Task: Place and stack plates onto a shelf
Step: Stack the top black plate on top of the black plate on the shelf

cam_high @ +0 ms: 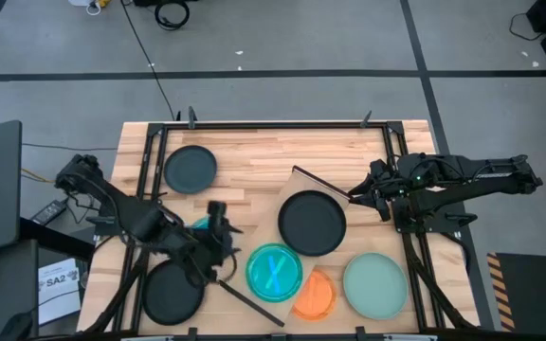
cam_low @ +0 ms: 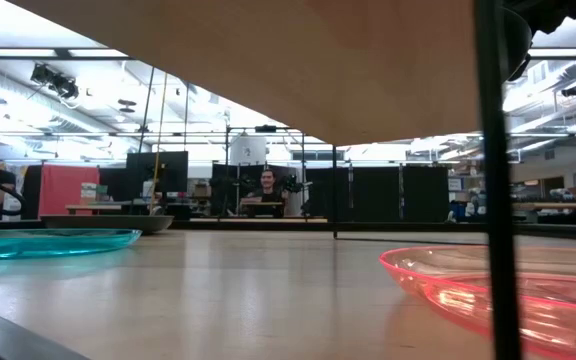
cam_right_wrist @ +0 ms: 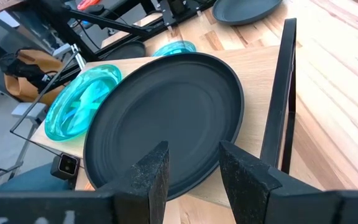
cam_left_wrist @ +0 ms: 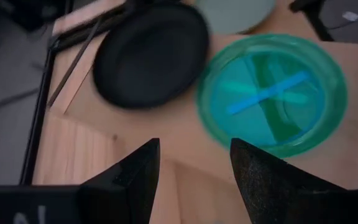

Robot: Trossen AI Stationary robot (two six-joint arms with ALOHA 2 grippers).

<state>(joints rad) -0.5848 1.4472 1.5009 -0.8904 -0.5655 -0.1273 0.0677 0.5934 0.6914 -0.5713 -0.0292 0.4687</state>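
Dark jointed arms, matte-black angular fingers (cam_right_wrist: 157, 171)

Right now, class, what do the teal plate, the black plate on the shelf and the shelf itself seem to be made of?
The teal plate looks like translucent glossy plastic: the surface beneath shows through it. The black plate looks matte, possibly plastic or glazed ceramic; the sheen is dull. The shelf looks like plain light unpainted wood with a dark edge strip.

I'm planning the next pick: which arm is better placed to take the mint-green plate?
Probably the right. Its hand hangs by the shelf's far corner, on the same side as the mint-green plate. The left hand sits across the teal plate, farther away.
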